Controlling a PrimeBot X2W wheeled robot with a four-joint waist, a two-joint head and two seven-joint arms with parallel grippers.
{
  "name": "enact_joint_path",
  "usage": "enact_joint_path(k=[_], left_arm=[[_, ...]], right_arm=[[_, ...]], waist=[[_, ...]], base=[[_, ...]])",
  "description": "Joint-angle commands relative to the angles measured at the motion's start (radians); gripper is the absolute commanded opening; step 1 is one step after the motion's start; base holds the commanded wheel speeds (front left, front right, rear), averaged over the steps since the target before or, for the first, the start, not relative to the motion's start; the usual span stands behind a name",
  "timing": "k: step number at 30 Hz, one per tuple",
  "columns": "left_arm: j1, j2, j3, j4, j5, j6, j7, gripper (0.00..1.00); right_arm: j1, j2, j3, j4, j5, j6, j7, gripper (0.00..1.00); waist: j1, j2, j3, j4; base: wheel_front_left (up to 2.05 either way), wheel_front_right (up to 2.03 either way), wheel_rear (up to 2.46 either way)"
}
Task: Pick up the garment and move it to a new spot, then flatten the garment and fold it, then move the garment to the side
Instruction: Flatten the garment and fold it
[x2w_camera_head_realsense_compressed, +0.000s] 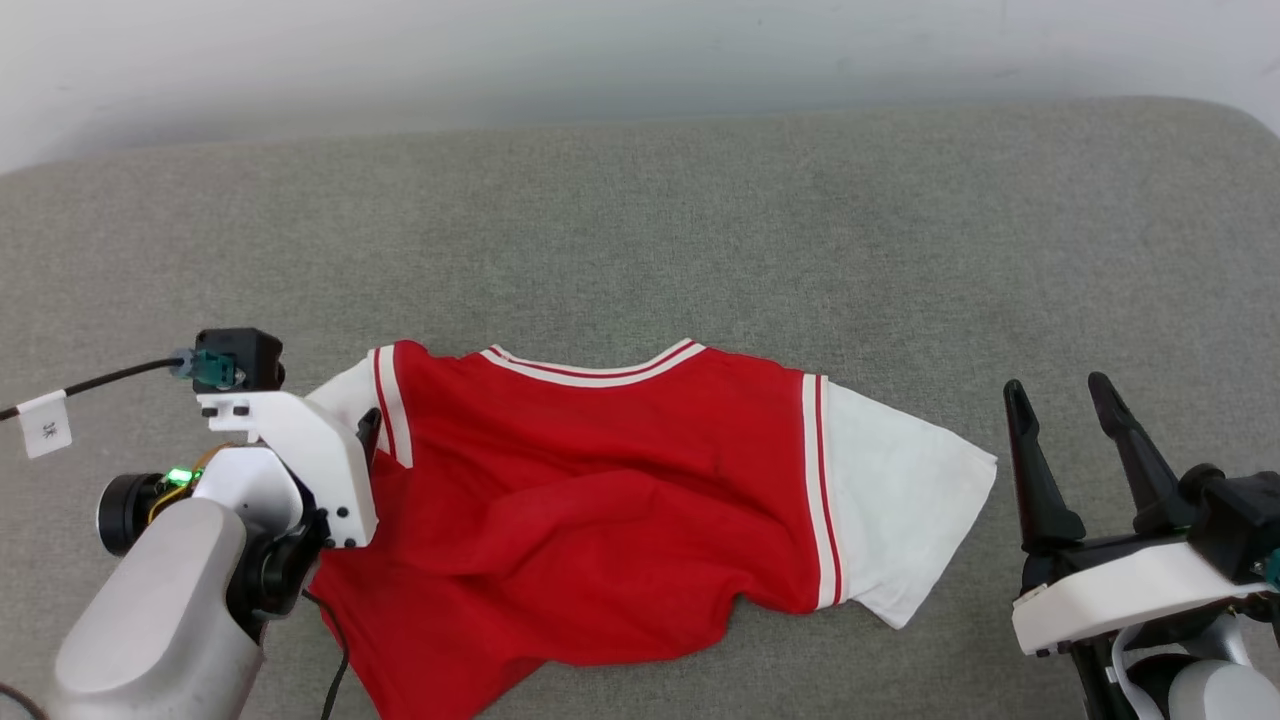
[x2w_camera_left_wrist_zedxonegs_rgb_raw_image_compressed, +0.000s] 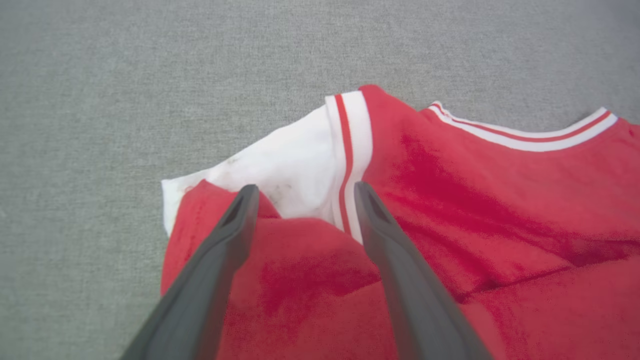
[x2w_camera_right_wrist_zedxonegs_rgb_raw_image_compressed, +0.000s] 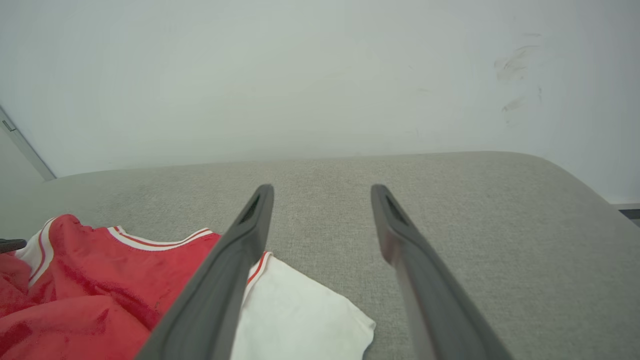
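The garment (x2w_camera_head_realsense_compressed: 600, 480) lies spread on the grey padded surface, red body up, striped collar toward the far side, with no print showing. One white sleeve (x2w_camera_head_realsense_compressed: 900, 500) reaches right; the other is bunched at the left under a red fold. My left gripper (x2w_camera_head_realsense_compressed: 365, 430) hovers over that left shoulder. In the left wrist view its fingers (x2w_camera_left_wrist_zedxonegs_rgb_raw_image_compressed: 235, 235) stand open above the folded sleeve (x2w_camera_left_wrist_zedxonegs_rgb_raw_image_compressed: 290, 170), holding nothing. My right gripper (x2w_camera_head_realsense_compressed: 1055, 385) stands open just right of the right sleeve, apart from the cloth. In the right wrist view, the right gripper (x2w_camera_right_wrist_zedxonegs_rgb_raw_image_compressed: 322, 189) points at bare surface with the garment (x2w_camera_right_wrist_zedxonegs_rgb_raw_image_compressed: 100, 280) at lower left.
The grey padded surface (x2w_camera_head_realsense_compressed: 700, 230) stretches far and to both sides, ending at a white wall (x2w_camera_head_realsense_compressed: 600, 50) at the back. Its right far corner is rounded. A black cable with a white tag (x2w_camera_head_realsense_compressed: 45, 425) runs off the left wrist.
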Motion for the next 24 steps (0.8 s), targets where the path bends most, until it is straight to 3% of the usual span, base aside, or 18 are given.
enact_joint_path(k=[1, 9, 14, 16, 17, 24], left_arm=[[0.026, 0.01, 0.006, -0.012, -0.009, 0.004, 0.004, 1.0], [0.122, 0.065, -0.014, -0.083, -0.076, 0.016, 0.193, 1.0], [0.154, 0.069, -0.023, -0.107, -0.112, 0.028, 0.273, 1.0], [0.157, 0.066, -0.02, -0.108, -0.121, 0.027, 0.278, 0.47], [0.155, 0.065, -0.016, -0.109, -0.122, 0.022, 0.267, 0.0], [0.129, 0.063, -0.007, -0.13, -0.101, 0.009, 0.192, 0.0]], right_arm=[[0.012, 0.001, -0.001, -0.002, -0.006, 0.0, 0.003, 1.0], [0.041, 0.001, 0.011, -0.016, -0.004, 0.0, 0.023, 1.0], [0.046, 0.001, 0.02, -0.021, 0.006, 0.0, 0.026, 1.0], [0.047, 0.001, 0.018, -0.022, 0.009, 0.0, 0.027, 1.0], [0.047, 0.001, 0.017, -0.022, 0.009, 0.0, 0.027, 1.0], [0.052, 0.001, -0.003, -0.023, 0.008, 0.0, 0.028, 1.0]], waist=[[0.0, 0.0, -0.022, 0.01], [0.0, 0.0, -0.067, 0.03], [0.0, 0.0, -0.061, 0.023], [0.0, 0.0, -0.055, 0.018], [0.0, 0.0, -0.053, 0.016], [0.0, 0.0, -0.051, 0.014]], base=[[0.0, 0.0, 0.0], [0.0, 0.0, 0.0], [0.0, 0.0, 0.0], [0.0, 0.0, 0.0], [0.0, 0.0, 0.0], [0.0, 0.0, 0.0]])
